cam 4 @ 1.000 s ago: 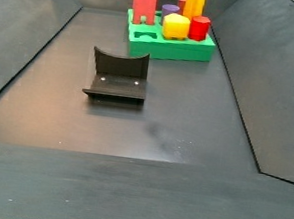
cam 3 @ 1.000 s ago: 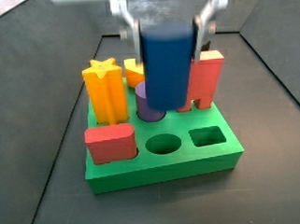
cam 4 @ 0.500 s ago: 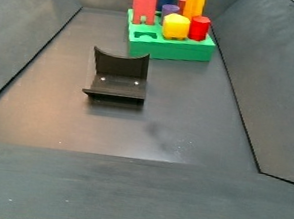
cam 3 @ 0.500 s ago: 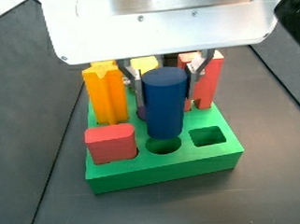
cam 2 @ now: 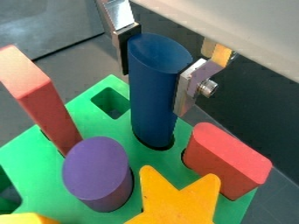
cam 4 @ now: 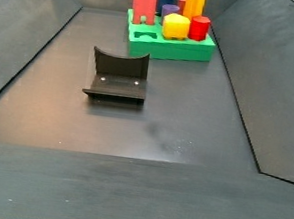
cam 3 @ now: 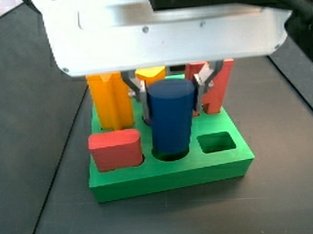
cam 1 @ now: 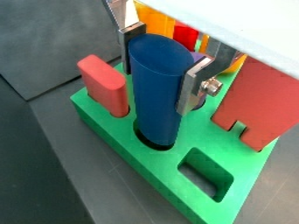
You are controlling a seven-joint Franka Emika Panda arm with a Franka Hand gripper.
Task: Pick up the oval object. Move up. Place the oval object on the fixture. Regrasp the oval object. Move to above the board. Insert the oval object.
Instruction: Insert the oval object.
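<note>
The oval object is a tall dark blue post with an oval top. It stands upright with its lower end inside a hole of the green board. My gripper is shut on its upper part, one silver finger on each side. Both wrist views show this, as the oval object and gripper appear again. In a side view the gripper hangs over the board with the oval object in it. The fixture stands empty on the floor.
Other pieces stand in the board round the oval object: an orange star, a low red block, a tall red slab and a purple cylinder. A square hole is open beside it. Dark walls enclose the floor.
The gripper has come down over the board with the oval object, and the object's lower end has gone into the hole.
</note>
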